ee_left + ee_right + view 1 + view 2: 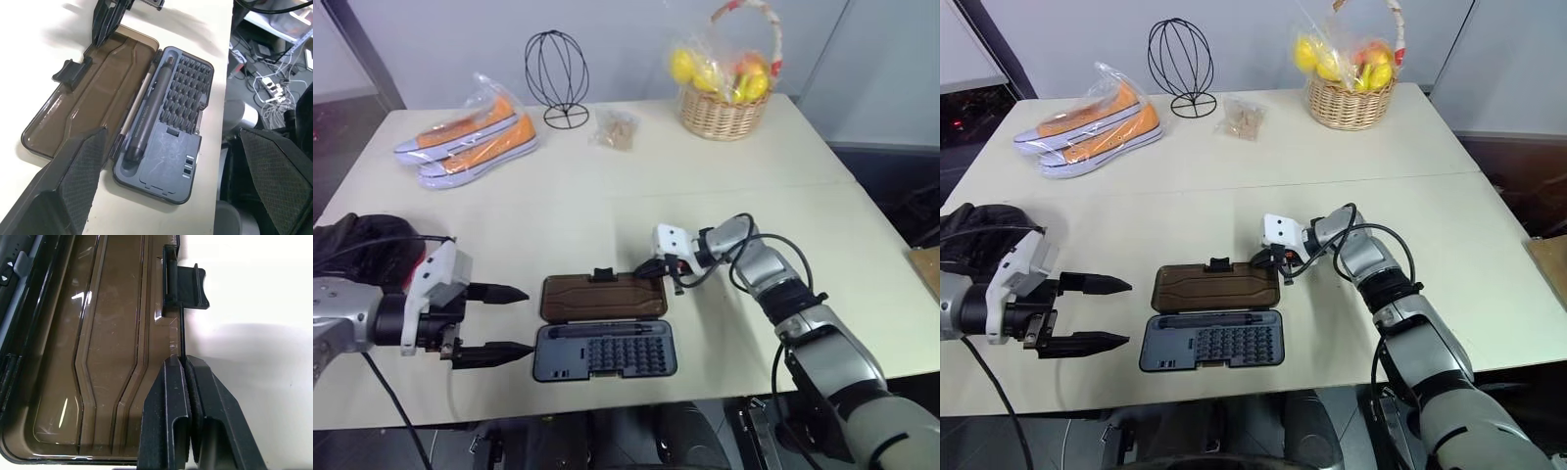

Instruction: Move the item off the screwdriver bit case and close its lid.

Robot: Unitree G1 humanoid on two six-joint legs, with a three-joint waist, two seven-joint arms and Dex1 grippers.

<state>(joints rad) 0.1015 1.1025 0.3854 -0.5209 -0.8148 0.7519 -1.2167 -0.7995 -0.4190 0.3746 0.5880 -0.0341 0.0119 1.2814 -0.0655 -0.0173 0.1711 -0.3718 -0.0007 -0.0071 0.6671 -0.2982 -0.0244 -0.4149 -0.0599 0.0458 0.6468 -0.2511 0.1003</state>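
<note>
One screwdriver bit case (605,351) near front edge of table (822,225), open flat. One lid (603,298) folded back behind the tray, lying on the table, one black latch tab (603,275) on its far edge. One driver handle (149,108) in the tray, beside rows of bits.

Right gripper (185,363) at lid's right end, two fingers (166,396) pinched together on the lid's far rim, beside the latch tab.

Left gripper (504,321) just left of the case, two fingers (494,292) spread wide, nothing between them, not touching the case.

One boxing mitt (984,235) at far left of table, behind left arm, well apart from the case.

Back of table: two orange shoes (470,137) in one plastic bag, one wire stand (558,76), one small snack bag (615,127), one fruit basket (724,83).
</note>
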